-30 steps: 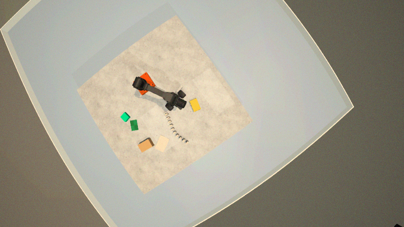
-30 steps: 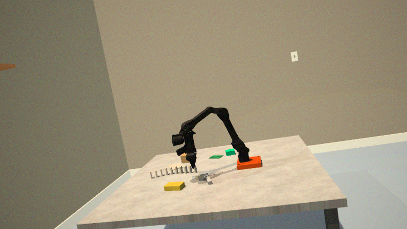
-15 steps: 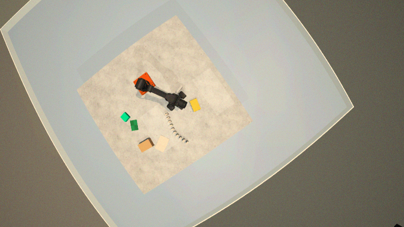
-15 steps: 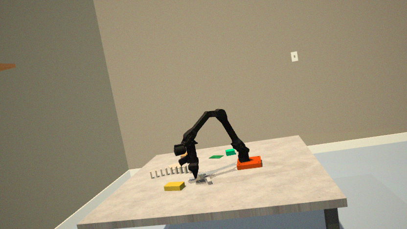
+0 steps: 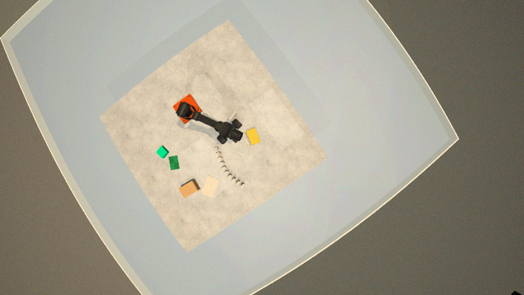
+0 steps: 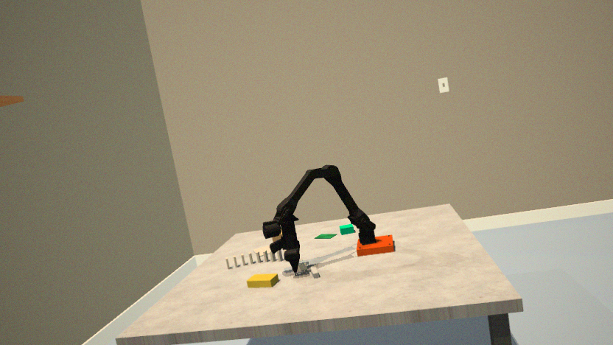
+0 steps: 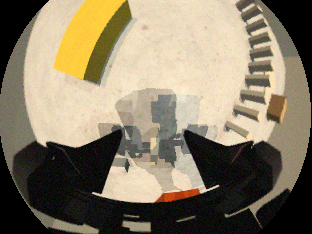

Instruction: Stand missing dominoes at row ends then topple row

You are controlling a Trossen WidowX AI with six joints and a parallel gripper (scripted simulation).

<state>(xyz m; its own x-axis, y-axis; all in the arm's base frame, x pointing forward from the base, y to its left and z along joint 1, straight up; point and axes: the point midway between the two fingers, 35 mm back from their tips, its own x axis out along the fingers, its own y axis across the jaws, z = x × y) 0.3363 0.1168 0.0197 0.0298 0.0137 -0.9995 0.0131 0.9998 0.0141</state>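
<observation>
A curved row of several small pale dominoes (image 5: 227,169) (image 6: 253,259) (image 7: 256,61) stands on the table. My gripper (image 5: 232,132) (image 6: 295,268) (image 7: 154,133) is open and lowered close to the table, near the row's nearer end. A loose domino (image 6: 303,270) (image 7: 156,136) lies flat below and between the fingers; it looks blurred in the wrist view, and I cannot tell if the fingers touch it. A second loose domino (image 5: 232,117) (image 6: 315,274) lies flat just beside the gripper.
A yellow block (image 5: 252,135) (image 6: 262,280) (image 7: 90,37) lies close to the gripper. A tan block (image 5: 188,188) (image 7: 276,108) and a cream tile (image 5: 210,186) lie by the row. A green cube (image 5: 162,151) (image 6: 347,228) and a dark green tile (image 5: 174,162) lie further off. The arm's orange base (image 5: 186,106) (image 6: 376,245) stands behind.
</observation>
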